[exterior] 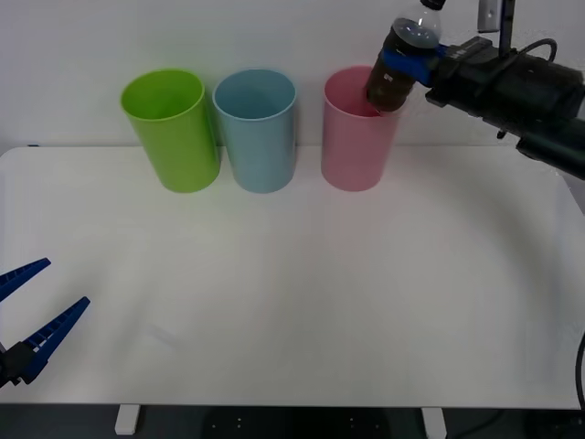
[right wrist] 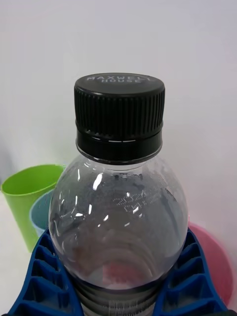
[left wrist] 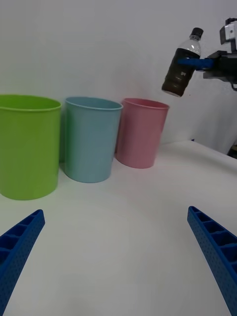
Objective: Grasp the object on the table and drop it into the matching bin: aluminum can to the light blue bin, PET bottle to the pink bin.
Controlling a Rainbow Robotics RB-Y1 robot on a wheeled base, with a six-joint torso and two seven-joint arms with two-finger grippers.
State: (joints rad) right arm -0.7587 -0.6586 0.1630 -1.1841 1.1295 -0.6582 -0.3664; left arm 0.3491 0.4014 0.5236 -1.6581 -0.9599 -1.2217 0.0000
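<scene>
Right gripper [exterior: 409,62] clamps your PET bottle [exterior: 399,69] mid-body above the pink bin [exterior: 355,137]; it looks light, stiff, slick-walled.

From my remote seat I see the counter [exterior: 292,302], a large white rectangular top with rounded corners, spread across the front view and backed by a pale wall. Three tall, slightly tapered plastic cylinder bins stand upright on it in a row along the far edge: a lime green bin [exterior: 172,130] on the left, a light blue bin [exterior: 257,129] just beside it, nearly touching, and a pink bin [exterior: 355,137] a little further right with a small gap between. In the left wrist view the same three bins [left wrist: 27,145] [left wrist: 90,138] [left wrist: 141,132] rest on the white surface [left wrist: 118,237], which is smooth and plain in front of them.
</scene>
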